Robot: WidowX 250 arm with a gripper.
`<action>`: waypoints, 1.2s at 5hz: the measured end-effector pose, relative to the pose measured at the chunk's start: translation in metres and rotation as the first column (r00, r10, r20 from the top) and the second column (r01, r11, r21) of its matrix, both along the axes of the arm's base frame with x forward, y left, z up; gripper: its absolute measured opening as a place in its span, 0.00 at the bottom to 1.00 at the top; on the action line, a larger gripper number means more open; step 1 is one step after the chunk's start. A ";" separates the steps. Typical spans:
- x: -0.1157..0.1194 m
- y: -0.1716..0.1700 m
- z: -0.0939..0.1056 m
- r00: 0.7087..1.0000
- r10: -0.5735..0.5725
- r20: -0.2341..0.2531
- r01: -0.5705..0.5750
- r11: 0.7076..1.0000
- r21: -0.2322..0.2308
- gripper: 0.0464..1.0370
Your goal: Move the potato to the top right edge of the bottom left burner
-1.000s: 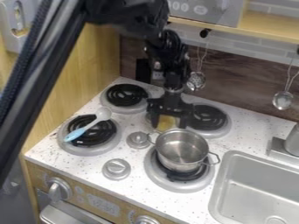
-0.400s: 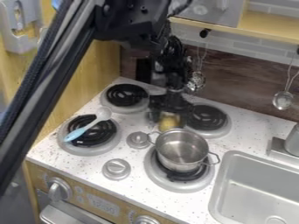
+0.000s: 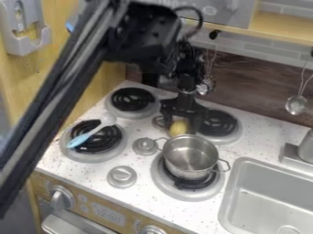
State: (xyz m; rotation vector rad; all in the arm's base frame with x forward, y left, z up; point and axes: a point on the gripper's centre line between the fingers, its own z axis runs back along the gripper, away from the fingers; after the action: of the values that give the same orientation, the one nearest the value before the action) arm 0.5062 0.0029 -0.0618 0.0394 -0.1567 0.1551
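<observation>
One potato, still short of its burner

Camera view: yellow potato (image 3: 179, 128), behind the steel pot (image 3: 191, 157), under the black gripper (image 3: 181, 119); how wide its grip stands, or whether it holds, I cannot tell. Step, as judged: securing the potato. Next: lift clear of pot and knob (image 3: 145, 146) – then leftward to the lower left burner (image 3: 119, 148), where the spoon (image 3: 98, 130) crowds the top right edge.

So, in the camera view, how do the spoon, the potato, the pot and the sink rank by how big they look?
Largest to smallest:
Sink
Pot
Spoon
Potato
</observation>
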 end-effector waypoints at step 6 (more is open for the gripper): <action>-0.005 0.021 0.025 1.000 0.020 -0.016 -0.022 0.994 -0.110 0.56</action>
State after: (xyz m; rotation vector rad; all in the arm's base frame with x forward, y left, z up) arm 0.5013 0.0237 -0.0373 -0.0677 -0.1328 0.1843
